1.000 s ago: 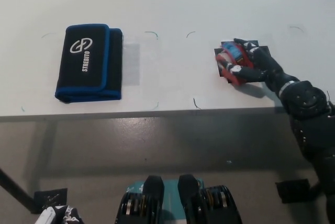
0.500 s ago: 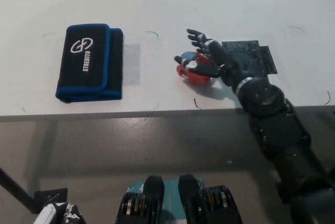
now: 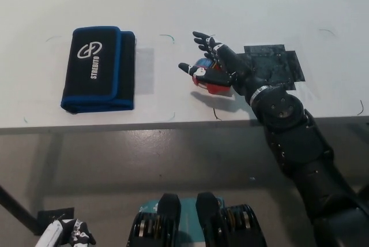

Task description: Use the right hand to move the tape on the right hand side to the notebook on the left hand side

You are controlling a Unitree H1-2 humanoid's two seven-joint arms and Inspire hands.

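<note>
**A:** Where is your right hand (image 3: 214, 65) sitting?

**B:** Your black arm reaches in from the lower right, over the front edge of the white table (image 3: 242, 4). The hand is held above the tabletop near its middle, fingers open over the red tape (image 3: 212, 82), upper fingers fanned out past it. A shadow lies on the table beneath the hand.

**A:** And what can't you make out?

**B:** Most of the tape is covered by your fingers; only its red lower side and a bit of blue show. Your white left hand (image 3: 63, 234) is cut off at the bottom-left corner, low and away from the table, so you cannot tell whether it is spread or curled.

**A:** The notebook?

**B:** The black, blue-edged notebook (image 3: 98, 68) lies flat at the left, well apart from the tape, nothing resting on it. A dark mat (image 3: 277, 65) lies just behind your wrist.
</note>
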